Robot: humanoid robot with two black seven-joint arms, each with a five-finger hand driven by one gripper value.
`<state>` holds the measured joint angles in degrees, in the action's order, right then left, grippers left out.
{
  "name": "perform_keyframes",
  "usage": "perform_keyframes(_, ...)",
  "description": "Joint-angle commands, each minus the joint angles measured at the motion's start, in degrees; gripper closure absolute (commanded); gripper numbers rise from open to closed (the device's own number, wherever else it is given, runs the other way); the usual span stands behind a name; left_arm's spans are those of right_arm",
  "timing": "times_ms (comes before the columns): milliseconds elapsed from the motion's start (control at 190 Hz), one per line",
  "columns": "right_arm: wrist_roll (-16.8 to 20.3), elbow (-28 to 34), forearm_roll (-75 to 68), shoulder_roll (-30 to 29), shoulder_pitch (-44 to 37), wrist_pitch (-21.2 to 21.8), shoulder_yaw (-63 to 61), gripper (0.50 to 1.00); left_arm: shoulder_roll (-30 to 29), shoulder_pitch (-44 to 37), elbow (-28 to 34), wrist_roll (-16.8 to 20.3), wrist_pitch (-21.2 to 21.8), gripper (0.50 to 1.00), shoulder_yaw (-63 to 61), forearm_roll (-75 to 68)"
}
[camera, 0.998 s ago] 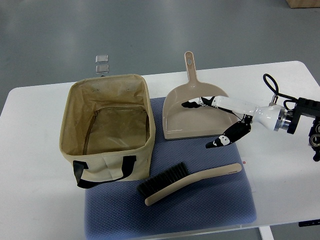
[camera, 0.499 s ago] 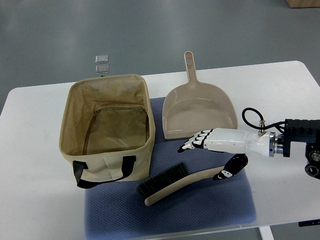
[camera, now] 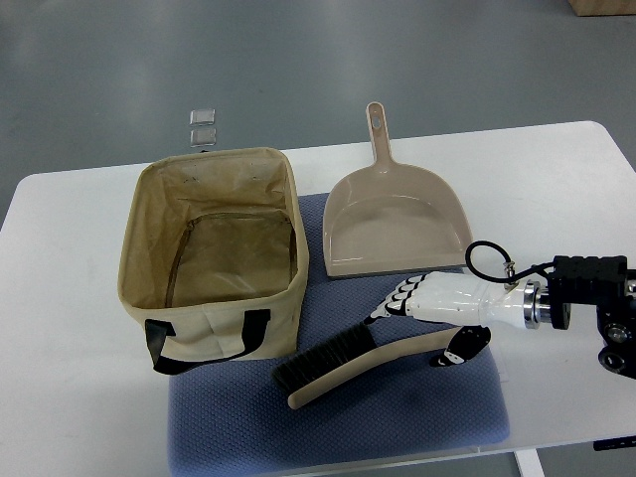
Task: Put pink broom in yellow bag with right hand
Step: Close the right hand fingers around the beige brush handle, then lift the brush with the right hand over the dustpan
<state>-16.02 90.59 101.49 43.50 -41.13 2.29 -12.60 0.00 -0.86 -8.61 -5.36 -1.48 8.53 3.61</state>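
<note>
The pink-beige broom [camera: 350, 371] with black bristles lies on the blue mat [camera: 338, 427], its handle pointing right. The yellow bag [camera: 159, 298] stands open and upright on the left with black handles; its inside shows nothing. My right hand [camera: 422, 330] comes in from the right edge and hovers low over the end of the broom's handle. Its fingers [camera: 397, 298] reach beyond the handle on the far side, and the thumb [camera: 459, 348] sits at the near side. The fingers are spread and not closed on the handle. The left arm is out of view.
A pink-beige dustpan [camera: 393, 224] lies behind the hand, partly on the mat, its handle pointing away. The white table [camera: 70, 397] carries everything. Two small clear squares [camera: 203, 127] lie on the floor beyond the bag.
My right hand has come down from over the dustpan toward me and now straddles the end of the broom's handle. The broom, bag and dustpan have not moved.
</note>
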Motion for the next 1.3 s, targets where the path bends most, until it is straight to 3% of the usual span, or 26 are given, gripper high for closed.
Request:
perform_keyframes(0, 0.99, -0.41, 1.16, -0.44, 0.00, 0.00, 0.03, 0.666, 0.00, 0.07, 0.00, 0.00, -0.01, 0.500, -0.01, 0.00)
perform_keyframes(825, 2.22, -2.96, 5.47, -1.40, 0.44, -2.55, 2.14, 0.777, 0.00, 0.07, 0.00, 0.00, -0.01, 0.500, 0.08, 0.00)
perform_keyframes(1019, 2.30, -3.14, 6.08, -1.67, 0.70, -3.25, 2.40, 0.877, 0.00, 0.07, 0.00, 0.00, -0.01, 0.500, -0.01, 0.00)
perform_keyframes(1182, 2.22, -4.02, 6.17, -1.84, 0.88, -3.34, 2.49, 0.897, 0.00, -0.02, 0.00, 0.00, -0.01, 0.500, -0.01, 0.00)
perform_keyframes(1292, 2.22, -4.46, 6.61, -2.11, 0.97, -4.31, 2.49, 0.940, 0.00, 0.07, 0.00, 0.00, -0.01, 0.500, -0.01, 0.00)
